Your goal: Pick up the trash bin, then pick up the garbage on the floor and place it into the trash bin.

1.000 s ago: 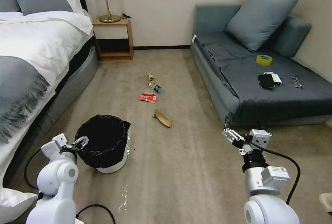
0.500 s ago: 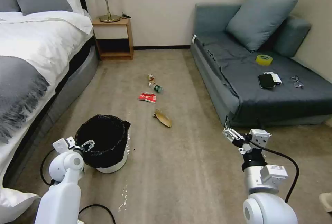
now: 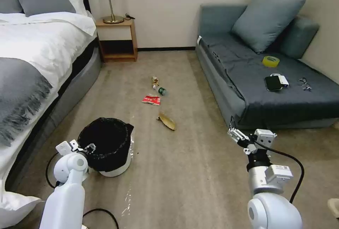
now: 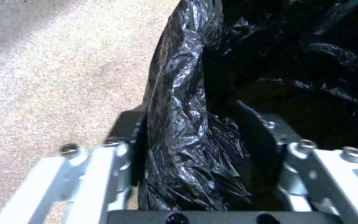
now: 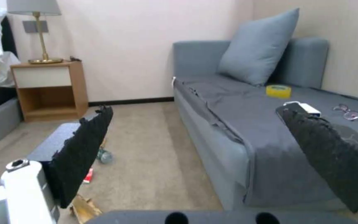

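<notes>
**Head view: left gripper astride bin rim**

Left gripper sits at the near-left rim of the trash bin, which stands on the carpet beside the bed. Left wrist view: its fingers are apart, one either side of the black bag-covered rim, not clamped. Right gripper hangs above the carpet near the sofa, fingers wide apart, holding nothing. Garbage lies on the floor beyond the bin: red packet, bottle, wrapper, brown paper.

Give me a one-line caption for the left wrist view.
Left gripper straddling the trash bin at its bag-lined rim, one finger outside, one inside.
</notes>
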`<state>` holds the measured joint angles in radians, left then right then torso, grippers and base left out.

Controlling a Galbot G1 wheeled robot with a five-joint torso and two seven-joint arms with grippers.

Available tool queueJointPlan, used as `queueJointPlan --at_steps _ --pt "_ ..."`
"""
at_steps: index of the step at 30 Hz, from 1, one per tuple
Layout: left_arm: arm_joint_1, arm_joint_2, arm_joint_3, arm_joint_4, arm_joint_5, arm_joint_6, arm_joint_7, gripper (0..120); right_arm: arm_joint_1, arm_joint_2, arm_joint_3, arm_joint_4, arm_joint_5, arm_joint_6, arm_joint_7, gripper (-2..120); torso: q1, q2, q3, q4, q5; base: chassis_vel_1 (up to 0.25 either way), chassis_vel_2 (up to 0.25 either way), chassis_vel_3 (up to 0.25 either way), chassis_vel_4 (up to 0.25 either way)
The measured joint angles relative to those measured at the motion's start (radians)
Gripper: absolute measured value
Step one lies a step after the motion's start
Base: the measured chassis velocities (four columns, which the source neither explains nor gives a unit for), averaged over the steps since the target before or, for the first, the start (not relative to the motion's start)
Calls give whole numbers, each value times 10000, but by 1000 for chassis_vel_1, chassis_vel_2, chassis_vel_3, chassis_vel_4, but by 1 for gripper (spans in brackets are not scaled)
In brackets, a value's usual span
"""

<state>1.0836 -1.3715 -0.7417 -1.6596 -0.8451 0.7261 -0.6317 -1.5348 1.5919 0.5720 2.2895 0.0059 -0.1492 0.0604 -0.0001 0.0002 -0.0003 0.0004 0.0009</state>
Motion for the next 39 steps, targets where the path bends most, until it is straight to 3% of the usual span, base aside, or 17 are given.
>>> queueJointPlan --at_steps 7,9,12,17,21,24,25,29,30,33,39 --pt "36 -77 -81 -33 -172 7 -97 20 60 -97 42 -26 69 14 -17 100 0 0 1 0 -4 0 0 0 0" --pt "42 -81 -90 -38 -182 7 -99 19 61 -104 45 -26 74 16 -20 100 0 0 2 0 -4 0 0 0 0" --pt "66 -123 -191 -89 -266 10 -121 4 88 -159 52 -31 140 25 -40 100 0 -1 3 -3 -9 0 0 0 0" --pt "175 -183 -303 -387 -320 -52 -119 3 96 -219 53 -31 241 40 -43 100 1 -4 7 -13 -28 0 0 0 0" --pt "420 -226 -388 -1114 -311 -49 -10 3 95 -275 37 9 423 79 -11 100 2 -6 9 -15 -30 0 0 0 0" --pt "687 -293 -556 -1982 129 -151 187 3 63 -342 25 47 784 483 -11 100 2 -6 6 -5 -17 0 0 0 0" --pt "687 -293 -556 -1982 129 -151 187 3 63 -342 25 47 784 483 -11 100 2 -6 6 -5 -17 0 0 0 0" --pt "1219 -400 -750 -3130 1551 -78 882 3 44 -479 72 134 1262 1071 -90 100 1 -6 5 -6 -9 0 0 0 0" --pt "1219 -400 -750 -3130 1551 -78 882 3 44 -479 72 134 1262 1071 -90 100 1 -6 5 -6 -9 0 0 0 0" --pt "1599 -476 -999 -3503 3154 -76 1567 3 58 -606 160 201 1538 1285 -149 100 2 -5 4 -3 -9 0 0 0 0" --pt "2109 -692 -1275 -3908 3702 25 1947 3 74 -778 282 206 1771 1506 -366 100 2 -3 4 -4 -10 0 0 0 0"
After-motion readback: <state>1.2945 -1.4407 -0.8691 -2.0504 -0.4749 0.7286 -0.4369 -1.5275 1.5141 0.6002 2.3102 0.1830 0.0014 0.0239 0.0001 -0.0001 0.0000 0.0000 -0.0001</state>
